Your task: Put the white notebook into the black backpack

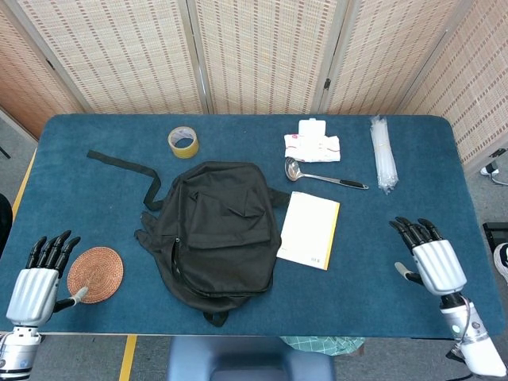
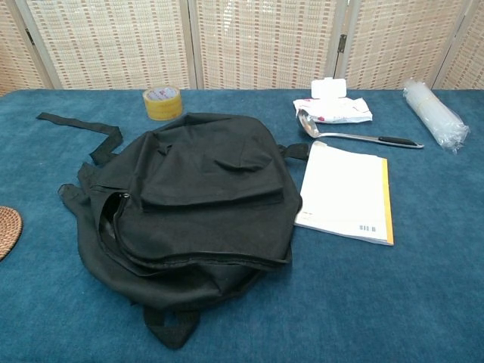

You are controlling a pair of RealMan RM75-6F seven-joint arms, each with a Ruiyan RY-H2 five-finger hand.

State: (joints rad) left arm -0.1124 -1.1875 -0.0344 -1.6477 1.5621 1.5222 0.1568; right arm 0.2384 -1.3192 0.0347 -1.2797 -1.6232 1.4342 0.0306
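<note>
The black backpack [image 1: 213, 230] lies flat in the middle of the blue table, its strap trailing to the upper left; the chest view shows it large [image 2: 189, 212] with a zip gap on its left side. The white notebook [image 1: 309, 229] with a yellow spine lies closed just right of the bag, also in the chest view [image 2: 348, 193]. My left hand [image 1: 36, 282] hovers at the near left corner, fingers spread, holding nothing. My right hand [image 1: 429, 258] is over the near right part of the table, fingers apart and empty, well right of the notebook. Neither hand shows in the chest view.
A woven coaster [image 1: 95, 275] lies beside my left hand. A tape roll [image 1: 183, 142], a tissue pack [image 1: 313, 144], a metal ladle [image 1: 321, 176] and a bag of clear tubes [image 1: 382, 153] sit along the far side. Folding screens stand behind the table.
</note>
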